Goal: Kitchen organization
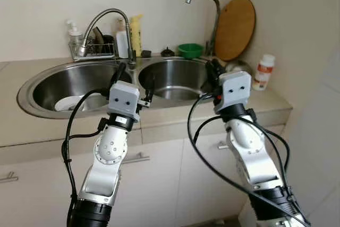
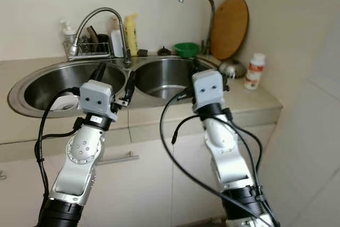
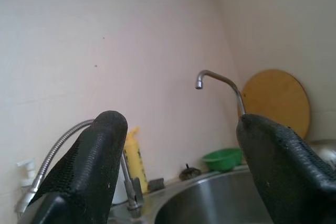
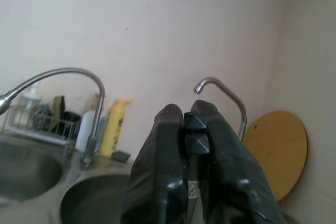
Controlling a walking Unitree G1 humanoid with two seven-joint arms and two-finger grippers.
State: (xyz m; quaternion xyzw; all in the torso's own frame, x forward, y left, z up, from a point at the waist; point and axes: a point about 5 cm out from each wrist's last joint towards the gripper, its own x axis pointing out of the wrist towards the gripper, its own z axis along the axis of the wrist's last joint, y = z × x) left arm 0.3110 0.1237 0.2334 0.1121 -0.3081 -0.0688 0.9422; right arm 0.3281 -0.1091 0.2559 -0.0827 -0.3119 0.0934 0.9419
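Robot stands at a double sink (image 1: 32, 97), both arms raised in front of the counter (image 1: 276, 104), nothing held.

Left gripper (image 1: 135, 81): fingers spread wide, empty, hovering over the near rim at the divider between the two basins. Its wrist view looks between the fingers (image 3: 100, 156) toward the far wall.

Right gripper (image 1: 212, 70): fingers pressed together, tips touching, nothing between them. It hovers over the right edge of the right basin (image 1: 175, 75).

Candidates for tidying:
- White plate (image 1: 71, 103) in the bottom of the left basin.
- Green bowl (image 1: 189, 50) on the far ledge behind the right basin.
- Metal lid or strainer (image 1: 239, 66) on the counter, right of the sink, near the foot of the round wooden board (image 1: 234, 27) leaning on the wall.
- White bottle with orange label (image 1: 263, 72) on the far right counter.
- Yellow bottle (image 1: 136, 35) and wire caddy (image 1: 93, 49) at the far ledge, by the left tap.

Judgement: this is the approach/selection step, no grasp started. Which item is the target can't be told from the arm poses. If it's the plate, the left arm is the natural pick: reach left and down into the basin, fingers already wide enough. The right gripper would need to open before taking anything on the right side.
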